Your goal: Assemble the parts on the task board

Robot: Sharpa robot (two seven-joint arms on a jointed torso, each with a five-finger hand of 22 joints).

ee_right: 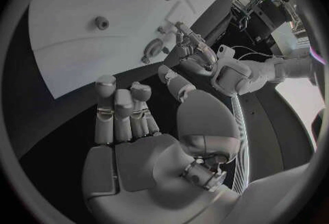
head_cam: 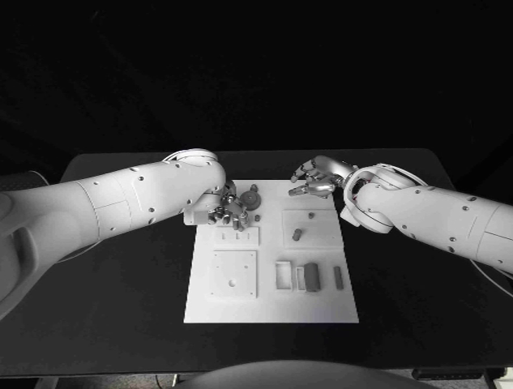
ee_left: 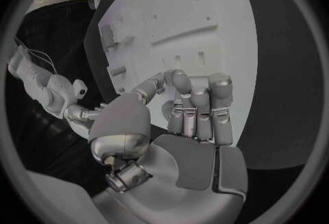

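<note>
The white task board [head_cam: 271, 279] lies in the middle of the black table. A round grey part [head_cam: 253, 197] sits near its far left corner, also visible from the right wrist [ee_right: 152, 49]. My left hand [head_cam: 227, 212] hovers just beside it over the board's far left area. Its fingers [ee_left: 199, 109] are curled, and I can make out a small rounded shape beside the thumb. My right hand [head_cam: 317, 180] hangs over the far right corner, fingers [ee_right: 123, 112] curled in with nothing in the palm. A grey cylinder [head_cam: 297, 235] and a small peg [head_cam: 311, 216] lie mid-board.
A dark block [head_cam: 311, 277] and a thin bar [head_cam: 339, 278] rest at the board's near right, next to a raised frame [head_cam: 285, 274]. A square plate [head_cam: 234, 272] occupies the near left. Bare black table [head_cam: 116, 308] surrounds the board on all sides.
</note>
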